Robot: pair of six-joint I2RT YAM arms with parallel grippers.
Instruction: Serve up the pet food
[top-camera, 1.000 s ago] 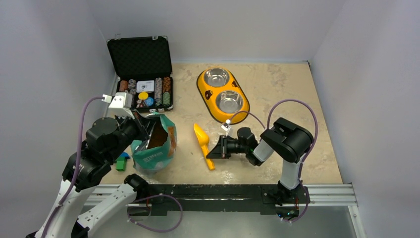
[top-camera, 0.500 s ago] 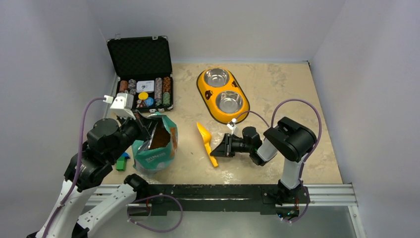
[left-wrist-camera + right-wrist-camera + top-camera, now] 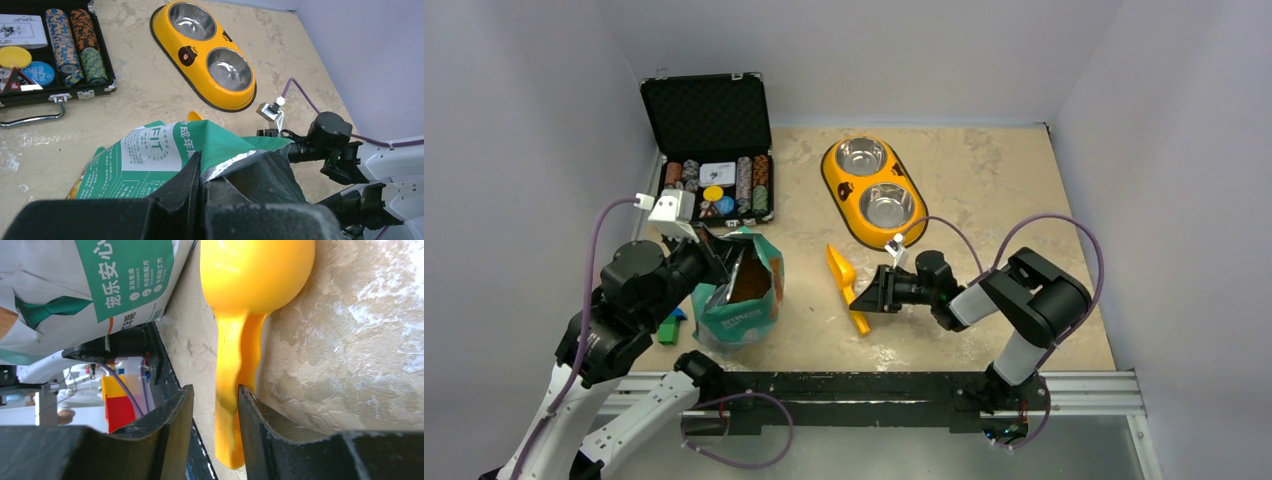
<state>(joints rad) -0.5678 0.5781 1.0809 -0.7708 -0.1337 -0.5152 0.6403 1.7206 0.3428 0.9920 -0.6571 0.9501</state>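
The teal-green pouch [image 3: 742, 308] stands open at the left, brown pet food [image 3: 747, 284] showing inside. My left gripper [image 3: 716, 262] is shut on the pouch's rear rim; in the left wrist view the fingers [image 3: 201, 172] pinch the foil-lined edge of the pouch [image 3: 150, 150]. A yellow scoop [image 3: 844, 275] lies on the table beside the pouch. My right gripper [image 3: 871, 300] is open, its fingers astride the scoop's handle; in the right wrist view the scoop handle [image 3: 232, 390] touches the right finger, with a gap to the left one. The yellow double bowl [image 3: 856, 200] is empty.
An open black case [image 3: 709, 115] of poker chips stands at the back left. A green block [image 3: 668, 330] lies left of the pouch. The right arm's purple cable [image 3: 1064, 225] loops over the table. Walls close in on three sides.
My right gripper and the scoop have shifted right and slightly back, the arm's elbow swinging right. The pouch has barely moved in the left gripper.
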